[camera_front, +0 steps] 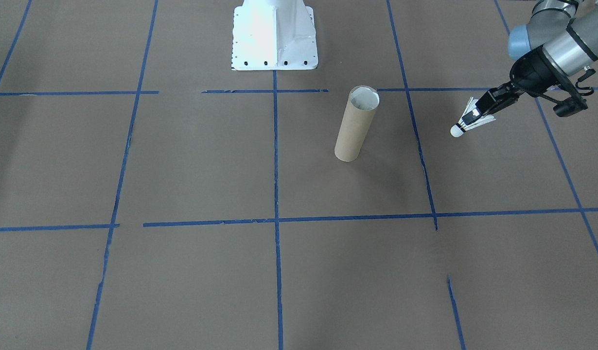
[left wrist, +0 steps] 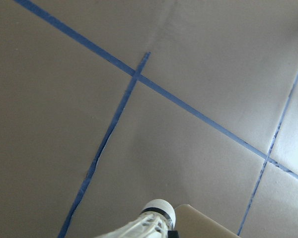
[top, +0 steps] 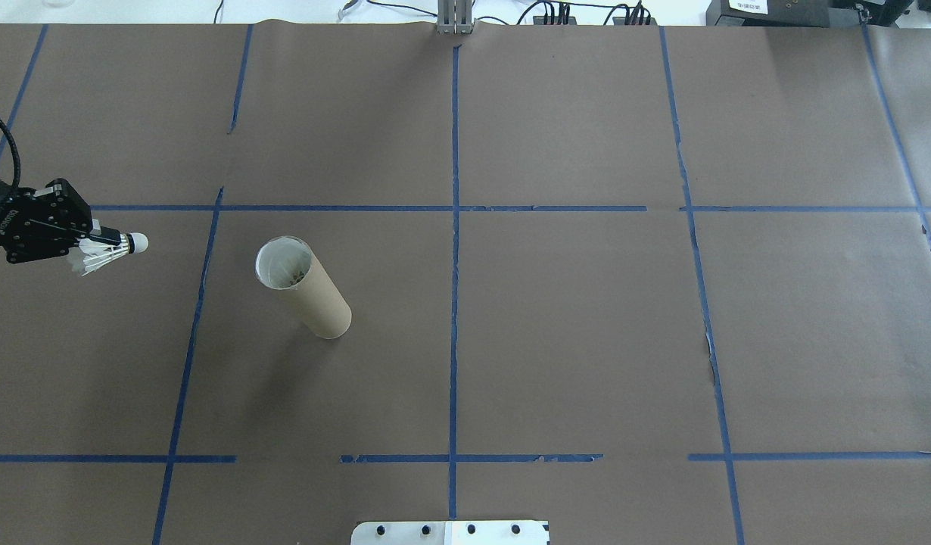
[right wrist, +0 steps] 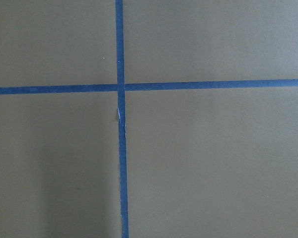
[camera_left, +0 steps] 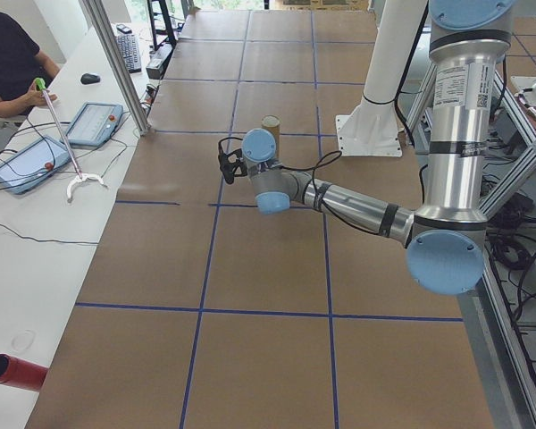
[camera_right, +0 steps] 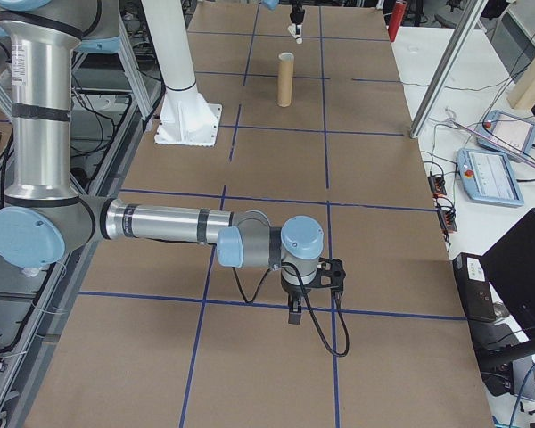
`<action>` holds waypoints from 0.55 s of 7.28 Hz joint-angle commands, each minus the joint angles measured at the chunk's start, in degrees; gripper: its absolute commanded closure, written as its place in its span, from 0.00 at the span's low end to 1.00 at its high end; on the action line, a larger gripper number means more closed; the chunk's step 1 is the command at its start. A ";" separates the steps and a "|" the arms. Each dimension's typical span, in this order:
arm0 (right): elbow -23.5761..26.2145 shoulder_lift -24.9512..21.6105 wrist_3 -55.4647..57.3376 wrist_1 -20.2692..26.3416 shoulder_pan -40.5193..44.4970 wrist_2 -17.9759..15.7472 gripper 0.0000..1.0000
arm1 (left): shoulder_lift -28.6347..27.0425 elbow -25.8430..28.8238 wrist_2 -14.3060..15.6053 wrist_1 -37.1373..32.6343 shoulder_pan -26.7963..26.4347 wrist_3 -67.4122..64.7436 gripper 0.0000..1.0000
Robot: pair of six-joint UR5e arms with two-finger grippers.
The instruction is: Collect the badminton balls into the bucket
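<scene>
The bucket (camera_front: pixel 356 124) is a tall brown cardboard tube that stands upright on the brown table, its pale open mouth up (top: pixel 284 263). My left gripper (camera_front: pixel 474 116) hangs above the table, off to the bucket's side and apart from it, shut on the feather skirt of a white badminton ball (camera_front: pixel 466 125). The ball's cork tip (top: pixel 138 243) points toward the bucket and shows at the bottom of the left wrist view (left wrist: pixel 158 210). My right gripper (camera_right: pixel 292 312) shows only in the exterior right view, over a blue tape line far from the bucket. I cannot tell whether it is open or shut.
The robot's white bolted base (camera_front: pixel 274 34) stands at the robot's edge of the table. Blue tape lines (top: pixel 454 303) grid the brown surface. A person (camera_left: pixel 9 63) sits at a side table with tablets (camera_left: pixel 94 122). A red cylinder (camera_left: pixel 13 371) lies on that table.
</scene>
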 commanded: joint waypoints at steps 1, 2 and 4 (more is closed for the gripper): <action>0.03 0.00 0.00 0.00 0.00 0.00 0.00 | 0.97 -6.48 -0.78 5.54 -4.42 11.68 1.00; 0.03 0.00 0.00 0.00 0.00 0.00 0.00 | 2.97 -9.63 -0.87 6.50 -4.79 15.30 1.00; 0.03 0.00 0.00 0.00 0.00 0.00 0.00 | 2.91 -12.82 -0.43 9.31 -4.79 23.46 1.00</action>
